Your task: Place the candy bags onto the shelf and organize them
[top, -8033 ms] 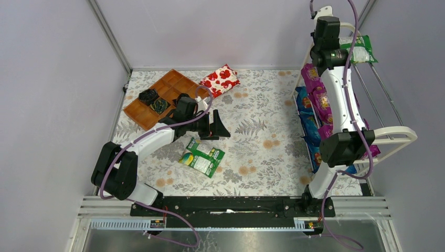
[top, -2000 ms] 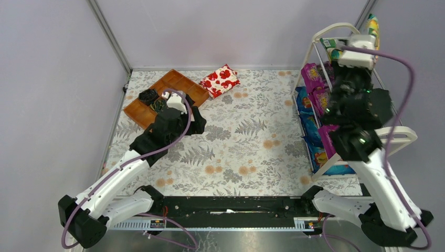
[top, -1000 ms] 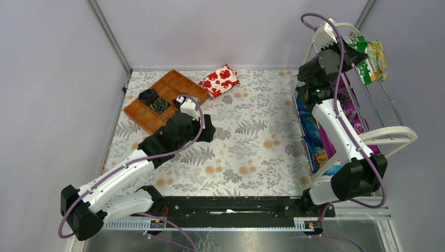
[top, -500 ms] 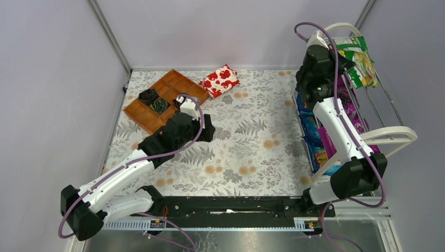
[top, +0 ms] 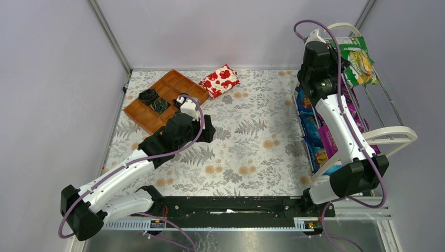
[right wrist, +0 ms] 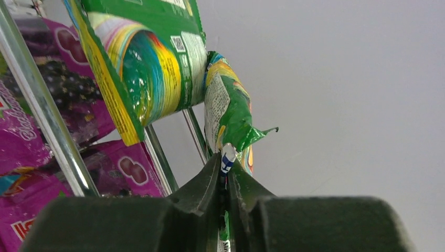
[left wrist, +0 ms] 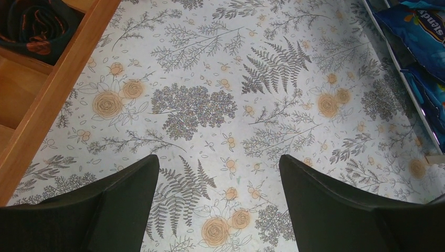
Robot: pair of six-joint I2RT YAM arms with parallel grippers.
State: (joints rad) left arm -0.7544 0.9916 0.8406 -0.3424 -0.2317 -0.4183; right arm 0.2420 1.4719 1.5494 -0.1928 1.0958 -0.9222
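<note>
Right arm [top: 338, 126] covers much of the shelf [top: 399, 128].

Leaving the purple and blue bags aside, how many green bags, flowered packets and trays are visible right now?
green candy bags: 2 (one pinched in the right pincer)
red-flowered packet: 1
brown tray: 1
Total: 4

No whole word could be read: only upside-down white letter fragments on the glossy blue bag [left wrist: 420, 23], a QR code on the green-and-yellow glossy pouch [right wrist: 149, 68], and broken lettering on the magenta grape-printed pouch [right wrist: 23, 139].
</note>
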